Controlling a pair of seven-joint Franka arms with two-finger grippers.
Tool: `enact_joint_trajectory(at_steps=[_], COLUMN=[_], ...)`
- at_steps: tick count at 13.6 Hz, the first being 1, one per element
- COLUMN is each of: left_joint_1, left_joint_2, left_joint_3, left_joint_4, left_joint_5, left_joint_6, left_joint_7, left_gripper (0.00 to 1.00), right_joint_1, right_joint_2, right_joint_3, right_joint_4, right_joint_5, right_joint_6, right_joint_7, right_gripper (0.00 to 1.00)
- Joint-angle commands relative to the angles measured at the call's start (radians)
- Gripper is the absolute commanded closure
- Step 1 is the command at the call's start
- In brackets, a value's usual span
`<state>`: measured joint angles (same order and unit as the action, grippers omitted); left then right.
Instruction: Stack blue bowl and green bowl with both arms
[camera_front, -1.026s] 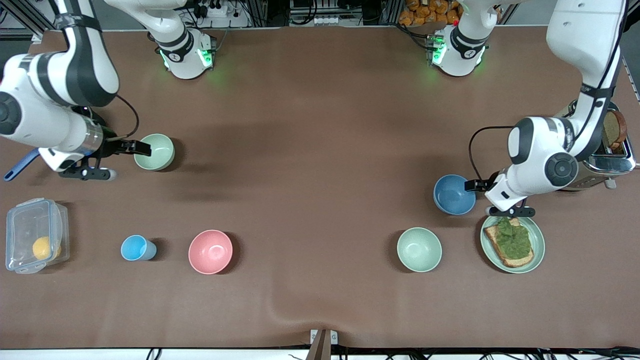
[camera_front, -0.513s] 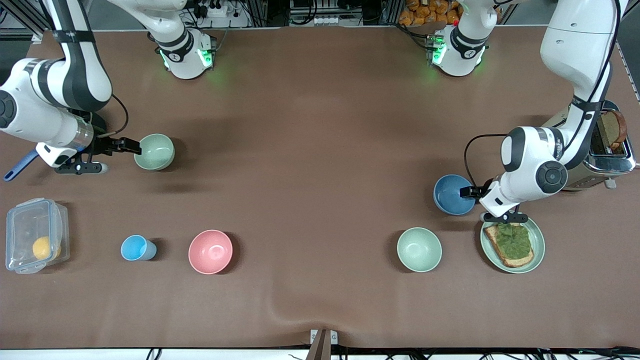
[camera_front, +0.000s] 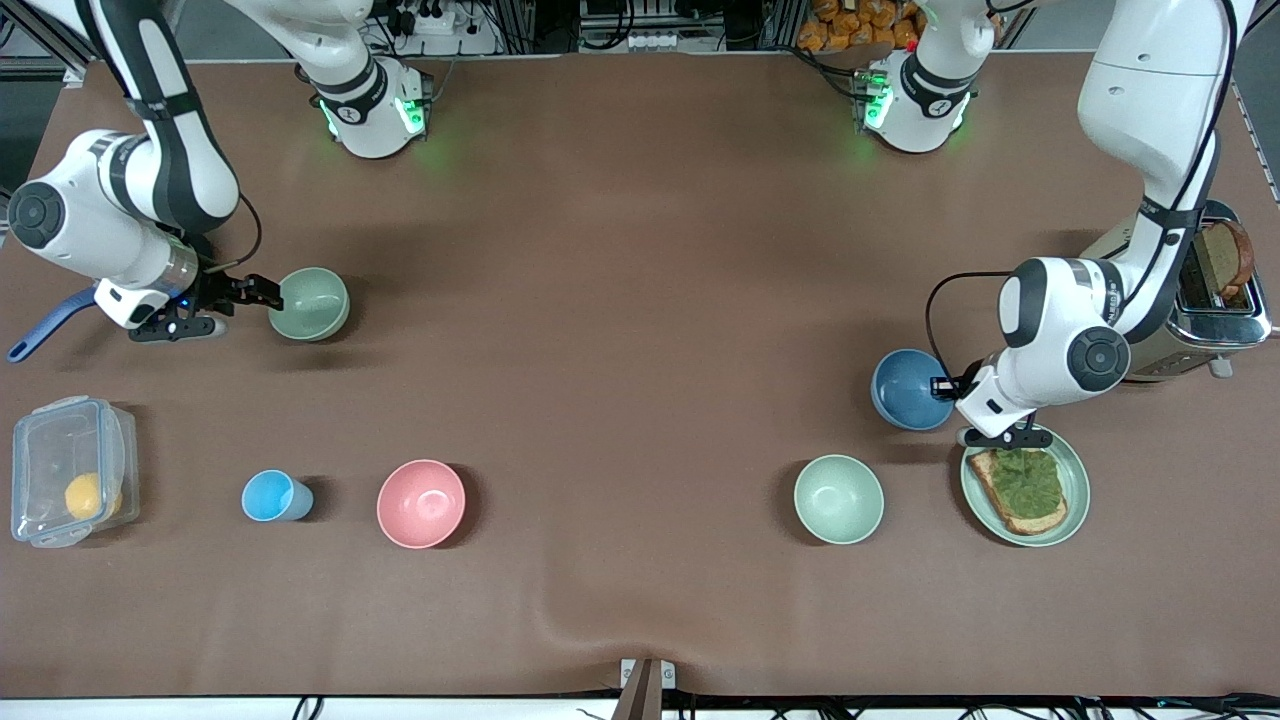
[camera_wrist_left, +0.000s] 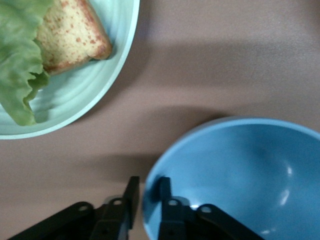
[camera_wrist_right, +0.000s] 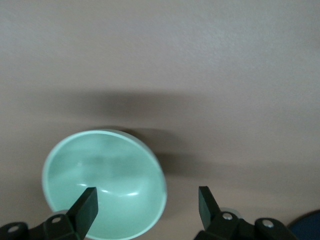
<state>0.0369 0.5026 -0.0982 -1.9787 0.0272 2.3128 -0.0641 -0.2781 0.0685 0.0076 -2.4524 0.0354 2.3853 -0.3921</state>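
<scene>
The blue bowl (camera_front: 905, 388) sits at mid-height in the front view, toward the left arm's end of the table. The left gripper (camera_front: 940, 386) is at its rim. The green bowl (camera_front: 312, 303) sits in the upper half, toward the right arm's end, with the right gripper (camera_front: 268, 290) at its rim. The step in hand is judged to be the grasp. Next, the right gripper must close, then one bowl is lifted and lowered into the other. Only the left wrist view shows the fingers (camera_wrist_left: 131, 192) closing on the blue rim, still a little apart, one inside and one outside. Only the right wrist view shows the fingers (camera_wrist_right: 89, 202) wide apart, straddling the green wall.
</scene>
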Motion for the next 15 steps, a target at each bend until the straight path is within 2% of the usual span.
enact_joint_trajectory(at_steps=[1, 2, 4, 6, 9, 11, 12, 14, 15], left_joint_1=[-0.002, 0.004, 0.009, 0.015, 0.017, 0.020, 0.026, 0.028, 0.028], left_joint_2=[0.002, -0.006, -0.038, -0.105, -0.185, -0.211, -0.226, -0.240, -0.243], left_joint_3=[-0.003, -0.005, -0.008, -0.008, -0.008, -0.008, -0.008, -0.008, -0.009], left_joint_4=[0.015, 0.017, 0.017, 0.017, 0.014, 0.015, 0.014, 0.011, 0.011], left_joint_5=[0.010, 0.010, 0.007, -0.093, -0.130, -0.167, -0.202, -0.222, -0.222], left_joint_6=[-0.001, -0.001, -0.001, -0.003, -0.015, -0.027, -0.029, -0.038, -0.042], left_joint_7=[-0.031, -0.030, -0.028, -0.022, -0.022, -0.022, -0.020, -0.023, -0.025], left_gripper=[1.00, 1.00, 1.00, 1.00, 1.00, 1.00, 1.00, 1.00, 1.00], right_joint_1=[-0.049, -0.050, -0.050, -0.052, -0.056, -0.059, -0.053, -0.058, -0.058], right_joint_2=[0.033, 0.033, 0.039, 0.056, 0.068, 0.091, 0.091, 0.103, 0.097], right_joint_3=[0.014, 0.014, 0.014, 0.014, 0.014, 0.017, 0.015, 0.017, 0.018], right_joint_4=[-0.014, -0.026, -0.031, -0.034, -0.034, -0.052, -0.078, -0.094, -0.092], right_joint_5=[0.018, 0.029, 0.067, 0.070, 0.078, 0.121, 0.126, 0.129, 0.129], right_joint_6=[0.046, 0.061, 0.066, 0.086, 0.087, 0.109, 0.167, 0.206, 0.193], right_joint_7=[-0.057, -0.057, -0.057, -0.059, -0.059, -0.060, -0.079, -0.125, -0.126], right_gripper=[0.19, 0.24, 0.27, 0.47, 0.50, 0.52, 0.58, 0.90, 1.00])
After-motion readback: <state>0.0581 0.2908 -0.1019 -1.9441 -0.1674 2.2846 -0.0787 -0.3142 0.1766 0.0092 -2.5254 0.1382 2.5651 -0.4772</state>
